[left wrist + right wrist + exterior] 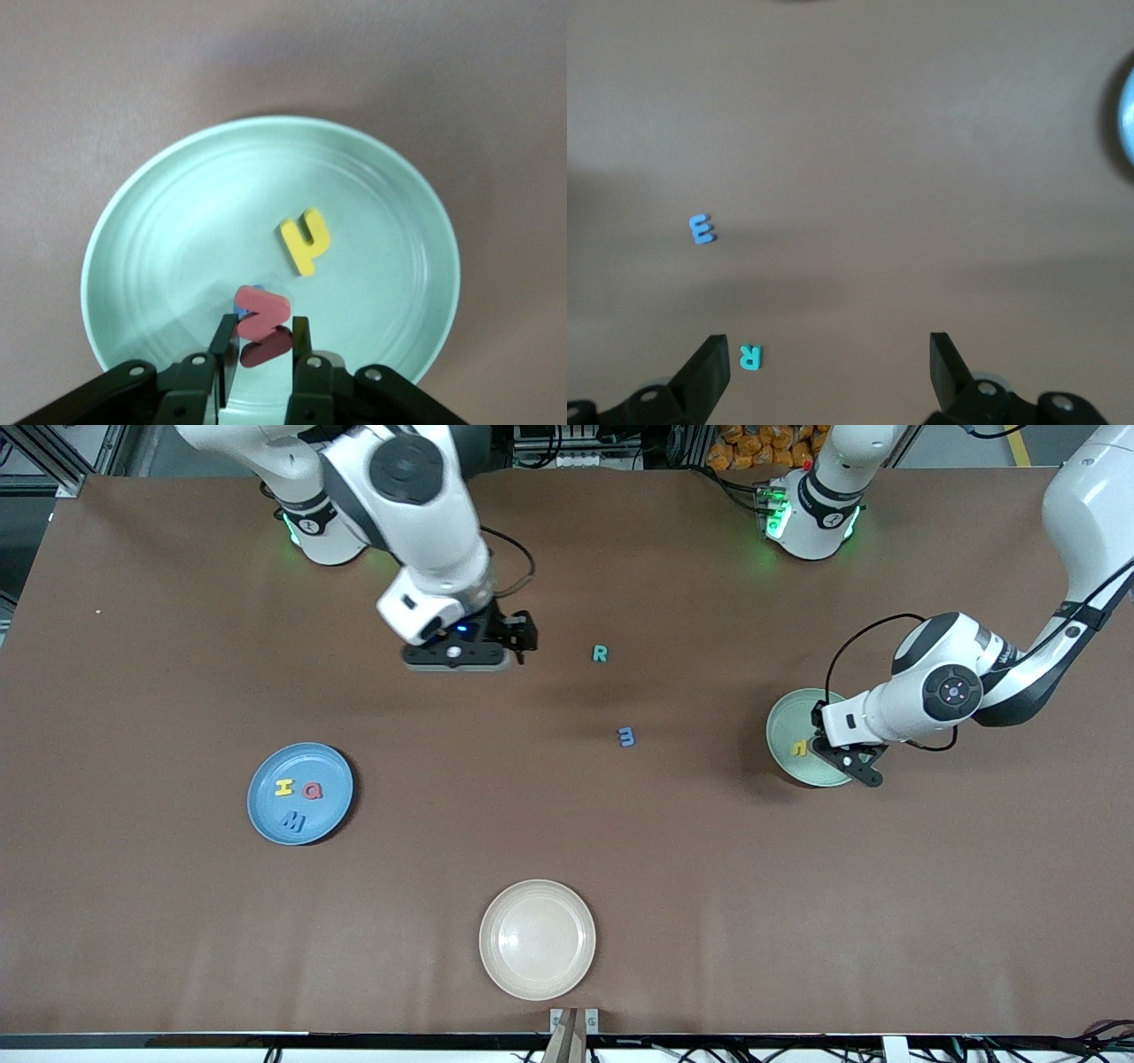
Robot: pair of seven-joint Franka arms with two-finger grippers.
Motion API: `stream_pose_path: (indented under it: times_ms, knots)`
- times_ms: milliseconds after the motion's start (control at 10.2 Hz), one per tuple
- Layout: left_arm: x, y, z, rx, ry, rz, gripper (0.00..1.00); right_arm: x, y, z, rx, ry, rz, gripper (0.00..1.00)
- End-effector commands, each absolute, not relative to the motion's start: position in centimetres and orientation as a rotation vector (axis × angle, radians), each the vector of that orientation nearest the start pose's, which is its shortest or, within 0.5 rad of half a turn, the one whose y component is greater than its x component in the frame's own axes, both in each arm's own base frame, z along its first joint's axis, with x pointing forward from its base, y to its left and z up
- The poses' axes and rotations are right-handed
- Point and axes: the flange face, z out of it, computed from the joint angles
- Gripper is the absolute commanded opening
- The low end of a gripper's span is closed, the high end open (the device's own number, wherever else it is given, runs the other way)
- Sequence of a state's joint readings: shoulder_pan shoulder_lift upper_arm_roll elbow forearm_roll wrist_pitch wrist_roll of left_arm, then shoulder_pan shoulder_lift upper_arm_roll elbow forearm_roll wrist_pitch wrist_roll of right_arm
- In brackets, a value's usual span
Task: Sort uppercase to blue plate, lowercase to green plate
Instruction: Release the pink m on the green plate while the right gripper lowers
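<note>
The pale green plate (784, 731) lies toward the left arm's end of the table. On it rests a yellow lowercase letter (306, 241) (800, 748). My left gripper (262, 335) (864, 769) hangs low over this green plate (177, 230), shut on a red lowercase letter (263, 319); a bit of blue (252, 292) peeks out beside it. The blue plate (332, 766) holds a yellow H (283, 786), a red Q (313, 789) and a blue M (293, 820). A teal R (600, 654) (749, 357) and a blue E (627, 736) (701, 229) lie on the bare table. My right gripper (523, 638) (828, 354) is open above the table beside the R.
An empty cream plate (538, 939) sits near the table's front edge, nearest to the front camera. The blue plate's rim (1129, 115) shows at the edge of the right wrist view. The brown table (177, 646) runs wide around everything.
</note>
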State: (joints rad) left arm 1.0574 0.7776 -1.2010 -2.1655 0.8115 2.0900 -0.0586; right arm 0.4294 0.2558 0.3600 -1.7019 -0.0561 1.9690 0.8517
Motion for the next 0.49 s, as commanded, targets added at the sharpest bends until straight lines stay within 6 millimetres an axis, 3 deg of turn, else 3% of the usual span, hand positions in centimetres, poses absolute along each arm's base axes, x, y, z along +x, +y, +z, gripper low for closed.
stream_pose_path:
  times_ms: [0, 98, 197, 295, 393]
  knots:
    - [51.6, -5.7, 22.4, -3.064, 0.846, 0.25, 0.14, 43.4, 49.0, 40.5, -3.095, 0.115, 0.03, 1.0]
    - [51.4, -5.9, 22.2, -3.093, 0.708, 0.259, 0.21, 42.0, 51.0, 38.5, -3.093, 0.129, 0.039, 1.0]
    - [51.4, -7.1, 23.0, -3.111, 0.633, 0.237, 0.35, 40.8, 52.5, 36.5, -3.091, 0.167, 0.064, 1.0]
    - [51.5, -7.2, 23.2, -3.115, 0.613, 0.231, 0.41, 38.7, 54.5, 34.0, -3.099, 0.161, 0.074, 1.0]
    - [51.5, -7.2, 23.2, -3.117, 0.607, 0.23, 0.49, 38.0, 55.4, 31.4, -3.122, 0.2, 0.061, 1.0]
